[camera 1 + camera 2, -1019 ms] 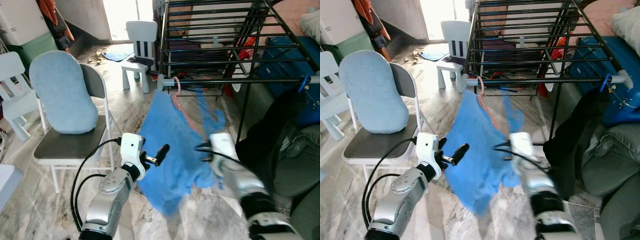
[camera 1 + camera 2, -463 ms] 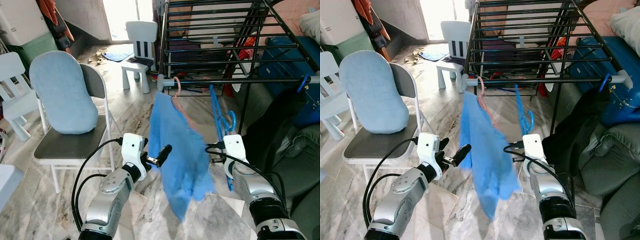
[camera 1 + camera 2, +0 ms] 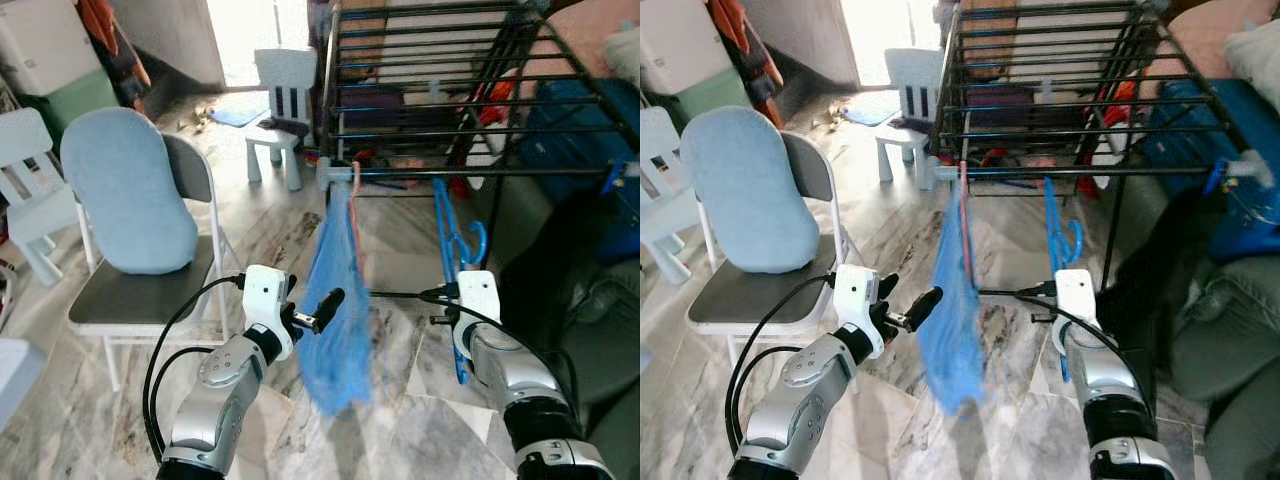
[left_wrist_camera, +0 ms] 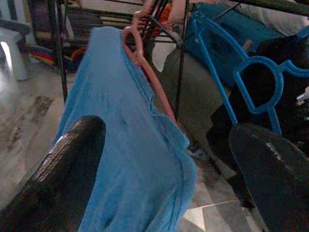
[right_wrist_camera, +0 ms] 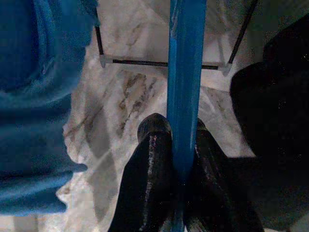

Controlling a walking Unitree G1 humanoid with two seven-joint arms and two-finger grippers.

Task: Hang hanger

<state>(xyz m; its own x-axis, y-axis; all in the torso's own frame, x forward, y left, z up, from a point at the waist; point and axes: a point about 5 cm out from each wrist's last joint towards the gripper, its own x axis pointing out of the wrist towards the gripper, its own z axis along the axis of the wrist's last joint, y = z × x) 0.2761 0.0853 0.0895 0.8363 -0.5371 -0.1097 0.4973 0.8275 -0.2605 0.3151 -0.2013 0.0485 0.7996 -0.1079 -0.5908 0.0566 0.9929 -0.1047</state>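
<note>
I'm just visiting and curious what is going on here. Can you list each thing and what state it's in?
Blue garment: hanging on the pink hanger.
Pink hanger: hooked on the drying rack.
Blue hanger: bare, gripped low.
Right gripper: shut on the blue hanger.
Left gripper: open, beside the garment.

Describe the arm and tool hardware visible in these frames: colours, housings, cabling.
Both arms are silver metallic segments with dark joints. Each wrist carries a white boxy housing, and black cables loop from it back along the forearm. The left tool and the right tool each have two long black fingers; the wrist views show their surface worn and slightly scuffed.
</note>
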